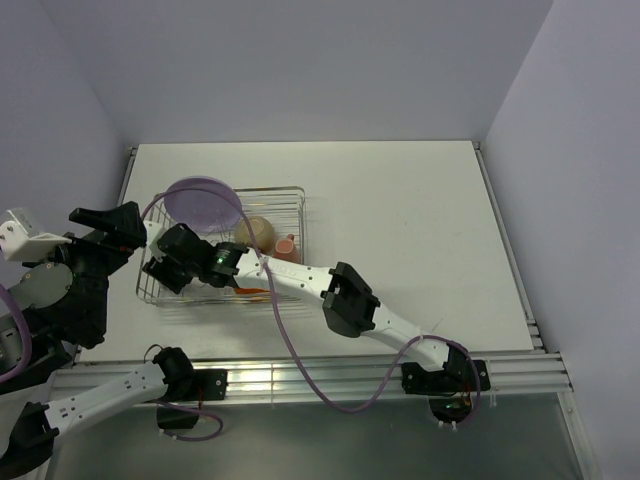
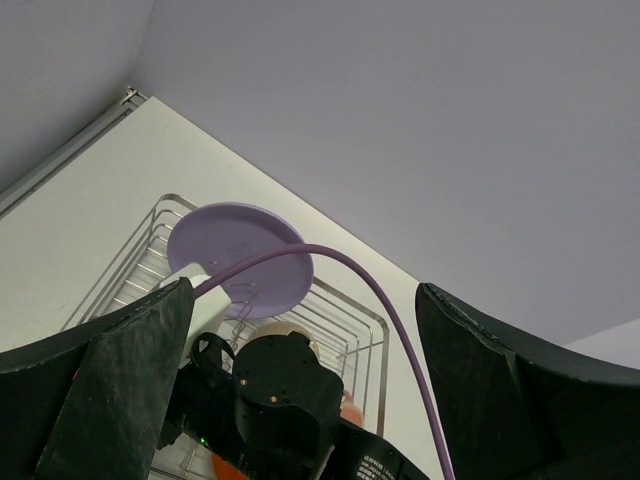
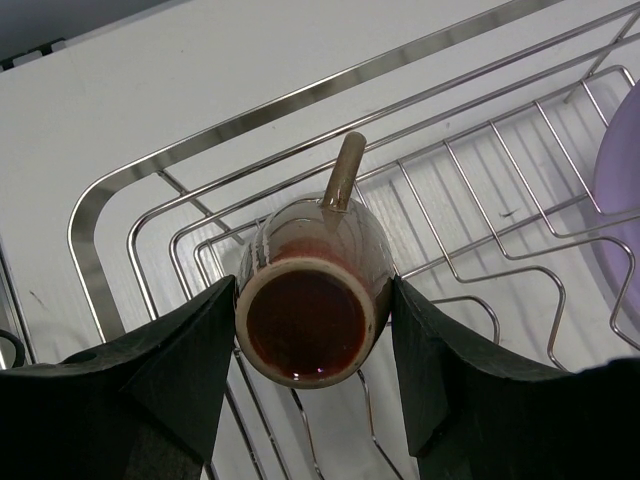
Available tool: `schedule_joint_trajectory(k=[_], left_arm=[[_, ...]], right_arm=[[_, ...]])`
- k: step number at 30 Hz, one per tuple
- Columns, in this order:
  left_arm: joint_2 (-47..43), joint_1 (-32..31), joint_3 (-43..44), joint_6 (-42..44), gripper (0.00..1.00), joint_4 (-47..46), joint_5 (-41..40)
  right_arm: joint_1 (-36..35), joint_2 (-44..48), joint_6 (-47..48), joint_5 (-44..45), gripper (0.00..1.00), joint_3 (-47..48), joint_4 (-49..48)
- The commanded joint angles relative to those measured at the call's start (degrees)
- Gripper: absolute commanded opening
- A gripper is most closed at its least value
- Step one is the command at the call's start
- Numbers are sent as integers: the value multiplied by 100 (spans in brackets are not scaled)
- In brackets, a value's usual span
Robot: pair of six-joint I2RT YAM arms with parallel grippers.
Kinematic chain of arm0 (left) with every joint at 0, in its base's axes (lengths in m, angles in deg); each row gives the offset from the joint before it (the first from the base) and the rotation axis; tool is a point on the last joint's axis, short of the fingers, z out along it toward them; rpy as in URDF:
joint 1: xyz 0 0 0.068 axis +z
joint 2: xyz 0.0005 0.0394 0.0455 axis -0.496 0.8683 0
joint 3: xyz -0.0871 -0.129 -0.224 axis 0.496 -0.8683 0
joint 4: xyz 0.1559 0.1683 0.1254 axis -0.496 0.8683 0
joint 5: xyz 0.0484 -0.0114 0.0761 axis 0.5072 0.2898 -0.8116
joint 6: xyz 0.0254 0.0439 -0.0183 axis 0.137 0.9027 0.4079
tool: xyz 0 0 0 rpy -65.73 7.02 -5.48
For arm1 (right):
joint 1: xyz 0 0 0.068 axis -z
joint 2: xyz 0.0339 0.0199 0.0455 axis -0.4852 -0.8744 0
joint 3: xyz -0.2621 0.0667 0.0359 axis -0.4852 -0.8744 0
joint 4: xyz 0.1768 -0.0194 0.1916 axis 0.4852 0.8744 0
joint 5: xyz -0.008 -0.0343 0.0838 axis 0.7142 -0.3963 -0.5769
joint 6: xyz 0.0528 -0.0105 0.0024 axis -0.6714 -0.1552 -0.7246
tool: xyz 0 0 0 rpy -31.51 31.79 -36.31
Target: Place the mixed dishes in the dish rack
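Observation:
The silvery wire dish rack [image 1: 296,196] stands at the table's left. The lilac plate [image 1: 203,203] stands on edge at its back left, beside the beige bowl [image 1: 257,233] and the pink cup [image 1: 287,245]. The orange bowl [image 1: 250,290] peeks out under my right arm at the rack's front. My right gripper [image 1: 165,268] reaches into the rack's front left. In the right wrist view it [image 3: 313,320] is shut on the small beige cup [image 3: 312,300], held on its side just above the rack wires [image 3: 85,215]. My left gripper [image 1: 125,232] is open and empty, left of the rack.
In the left wrist view, the right arm's black wrist [image 2: 275,390] and its purple cable [image 2: 400,330] lie between me and the rack [image 2: 372,320]. The plate [image 2: 240,250] stands behind them. White walls close in the table on the left, back and right.

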Motion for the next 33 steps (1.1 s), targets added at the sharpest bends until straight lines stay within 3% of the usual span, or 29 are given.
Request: schedule_joint_trajectory(k=[1,4,8,16,19,20,22,26,29,33], left_arm=[[23,19,37,-5,99,-126,98],[5,19,11,-14,99,-117,89],[-21,19,-59,12,99,-178,115],[14,19,-86,-5,99,-222,185],[40,19,-77,12,99,-222,185],[49,19,-77,12,99,-222,194],[67,19,-86,21,99,-248,203],[102,19,-103,12,99,-266,221],[119,19,-112,12,99,-249,212],[119,19,-112,21,99,-266,221]], right_arm=[[43,4,94,105,0,385,-402],[35,-23,103,105,0,385,-402],[43,-49,120,114,14,393,-393],[43,-102,129,149,27,402,-375],[52,-102,156,175,41,428,-367],[52,-102,164,184,51,420,-367],[52,-93,182,193,54,428,-375],[61,-49,191,193,77,437,-393],[61,-23,191,175,88,437,-410],[78,-67,217,167,93,472,-375]])
